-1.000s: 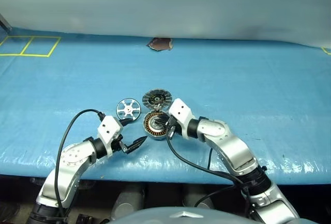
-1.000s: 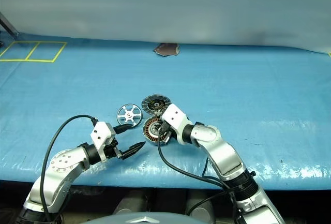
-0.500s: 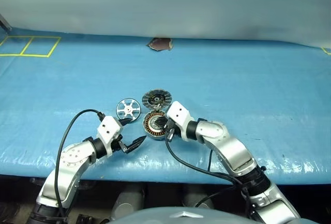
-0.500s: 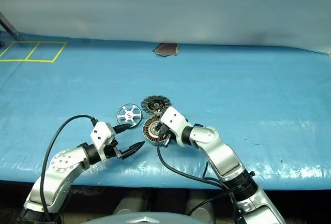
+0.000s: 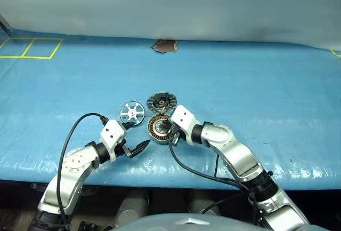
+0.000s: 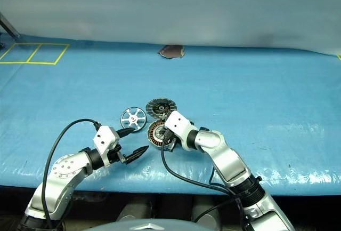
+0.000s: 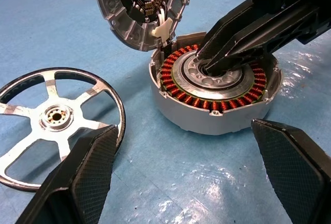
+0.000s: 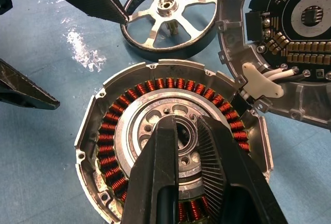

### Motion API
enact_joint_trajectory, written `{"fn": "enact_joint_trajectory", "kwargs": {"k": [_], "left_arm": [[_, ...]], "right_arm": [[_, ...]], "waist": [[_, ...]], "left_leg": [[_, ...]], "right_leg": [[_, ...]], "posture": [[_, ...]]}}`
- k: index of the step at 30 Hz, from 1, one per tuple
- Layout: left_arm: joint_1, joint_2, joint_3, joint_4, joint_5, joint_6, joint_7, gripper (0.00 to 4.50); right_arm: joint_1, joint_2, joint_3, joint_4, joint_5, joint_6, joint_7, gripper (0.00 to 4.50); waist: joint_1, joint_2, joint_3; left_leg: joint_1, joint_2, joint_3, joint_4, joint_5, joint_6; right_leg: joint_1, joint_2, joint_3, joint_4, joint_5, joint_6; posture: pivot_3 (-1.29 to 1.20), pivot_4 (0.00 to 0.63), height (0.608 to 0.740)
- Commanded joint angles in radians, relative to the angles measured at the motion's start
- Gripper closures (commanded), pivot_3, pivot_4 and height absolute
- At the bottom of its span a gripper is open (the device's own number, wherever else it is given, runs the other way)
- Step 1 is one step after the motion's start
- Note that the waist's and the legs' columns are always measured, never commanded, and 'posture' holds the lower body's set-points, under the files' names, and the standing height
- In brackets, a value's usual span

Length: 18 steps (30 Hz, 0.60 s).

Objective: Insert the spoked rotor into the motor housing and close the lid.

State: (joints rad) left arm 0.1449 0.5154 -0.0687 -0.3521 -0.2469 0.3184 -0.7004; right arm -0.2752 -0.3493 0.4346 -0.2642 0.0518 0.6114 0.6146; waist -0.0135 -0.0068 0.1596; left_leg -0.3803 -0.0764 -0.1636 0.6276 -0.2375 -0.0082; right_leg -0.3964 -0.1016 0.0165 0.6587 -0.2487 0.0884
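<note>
The spoked rotor (image 5: 132,112) lies flat on the blue sheet, left of the motor housing (image 5: 157,129). The housing stands with its lid (image 5: 161,102) swung back, inside face up, still joined at the far edge. My right gripper (image 8: 181,123) is shut, and its tips rest at the housing's centre bearing (image 8: 182,158), inside the copper windings (image 7: 181,92). My left gripper (image 5: 136,136) is open and empty. It sits just in front of the rotor (image 7: 57,118) and left of the housing, with one finger by the rotor's rim.
A blue tarp (image 5: 256,92) covers the table, and its front edge runs close below both arms. A brown patch (image 5: 165,45) sits at the back edge. Yellow tape rectangles (image 5: 29,48) mark the far left corner.
</note>
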Motion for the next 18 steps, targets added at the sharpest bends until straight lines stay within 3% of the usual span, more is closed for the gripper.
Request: {"fn": "enact_joint_trajectory", "kwargs": {"k": [1, 8, 18], "left_arm": [[0.004, 0.000, 0.006, -0.005, -0.006, -0.013, -0.002, 0.00], [-0.006, -0.032, 0.037, -0.015, -0.042, 0.017, 0.031, 0.00], [-0.056, -0.039, 0.082, -0.017, -0.082, 0.073, 0.073, 0.00]], "right_arm": [[-0.002, 0.001, -0.002, -0.019, -0.003, 0.003, -0.001, 3.81], [-0.007, 0.021, -0.050, -0.093, 0.048, 0.017, 0.000, 3.81], [0.043, -0.033, -0.091, -0.141, 0.087, 0.002, 0.031, 3.81]], "waist": [[0.000, 0.000, 0.000], [0.000, 0.000, 0.000], [0.001, 0.000, 0.000]], "left_leg": [[0.000, 0.000, 0.000, 0.000, 0.000, 0.000], [-0.001, 0.000, 0.000, 0.000, 0.000, 0.000], [-0.002, 0.000, 0.000, 0.000, 0.000, 0.000]], "right_leg": [[0.000, 0.000, 0.000, 0.000, 0.000, 0.000], [0.000, 0.000, 0.000, 0.000, 0.000, 0.000], [0.000, 0.000, 0.000, 0.000, 0.000, 0.000]], "posture": [[0.00, 0.150, 0.740], [0.00, 0.150, 0.740], [0.00, 0.150, 0.740]]}}
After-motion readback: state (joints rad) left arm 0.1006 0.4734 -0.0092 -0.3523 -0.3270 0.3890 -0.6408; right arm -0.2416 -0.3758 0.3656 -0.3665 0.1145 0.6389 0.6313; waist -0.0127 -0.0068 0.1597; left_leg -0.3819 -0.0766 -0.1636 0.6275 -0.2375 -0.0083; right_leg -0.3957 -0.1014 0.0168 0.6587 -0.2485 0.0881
